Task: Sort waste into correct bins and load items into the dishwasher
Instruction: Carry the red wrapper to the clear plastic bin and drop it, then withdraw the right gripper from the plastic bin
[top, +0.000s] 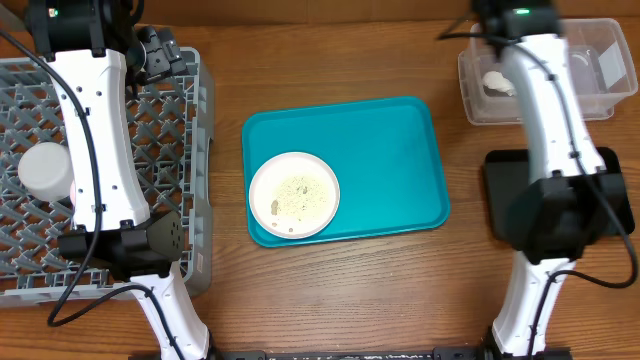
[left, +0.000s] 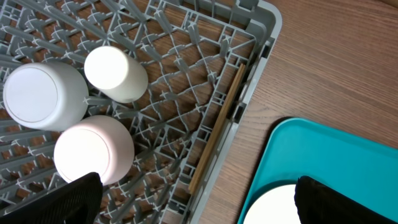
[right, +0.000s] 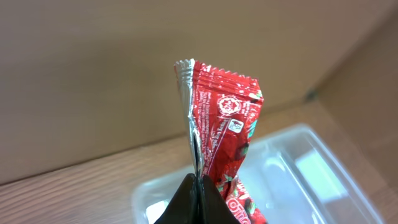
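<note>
Dish rack (left: 186, 99): three vessels upended, namely one grey-blue bowl (left: 43, 93), one pink bowl (left: 93, 155) and one white cup (left: 115, 73). Left gripper (left: 199, 202) above it, fingers spread wide, holding nothing. One plate (top: 258, 185) with rice scraps (top: 295, 195) on teal tray (top: 400, 150). Right gripper (right: 198, 190) pinches one red wrapper (right: 217, 118) above clear tub (right: 298, 162); one tissue wad (top: 497, 82) inside.

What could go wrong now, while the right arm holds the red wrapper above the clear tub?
1. The right end effector pinches the red wrapper only at its lower edge; released here, it may flutter past the clear tub.
2. The white plate carries food scraps; racked so, they could fall through the dish rack.
</note>
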